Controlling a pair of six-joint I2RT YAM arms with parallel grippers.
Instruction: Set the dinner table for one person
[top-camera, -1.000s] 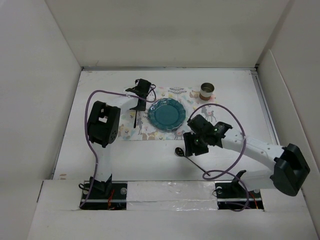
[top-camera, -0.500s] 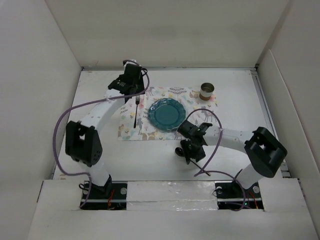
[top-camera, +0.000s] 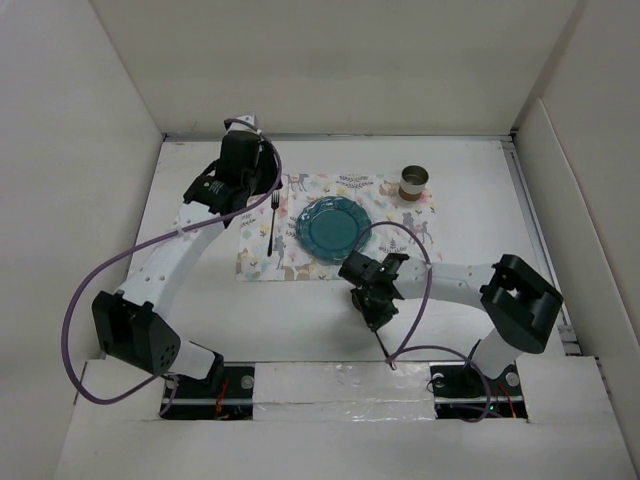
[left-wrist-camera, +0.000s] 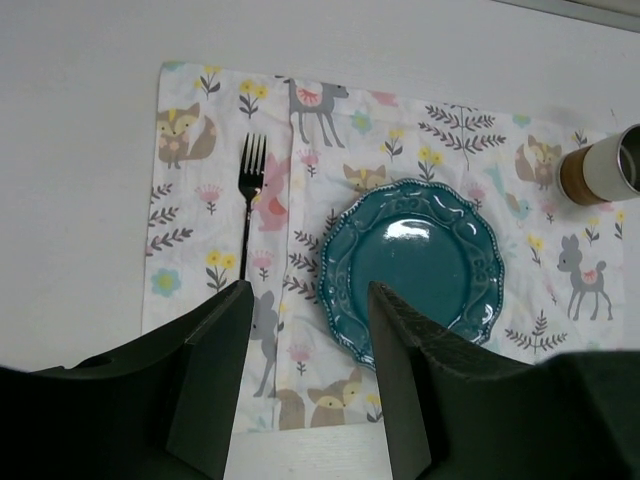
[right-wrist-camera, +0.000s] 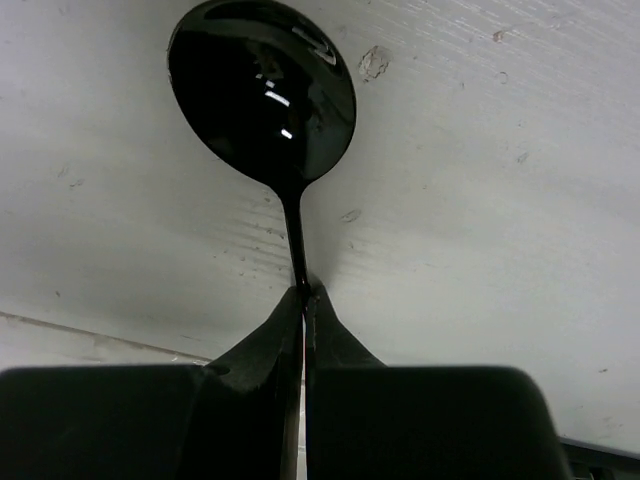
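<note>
Look, the right gripper (right-wrist-camera: 303, 300) pinched tight on the spoon (right-wrist-camera: 262, 90) handle, left gripper (left-wrist-camera: 307, 292) wide and empty, so lift level, lay it just right of the plate (left-wrist-camera: 410, 262)

the dinner table (top-camera: 470, 190): white, flat, matte.
you see it as a large rectangle lying level, closed in by white panels (top-camera: 90, 150) at left, right and far side; up close the surface shows some small specks.
</note>
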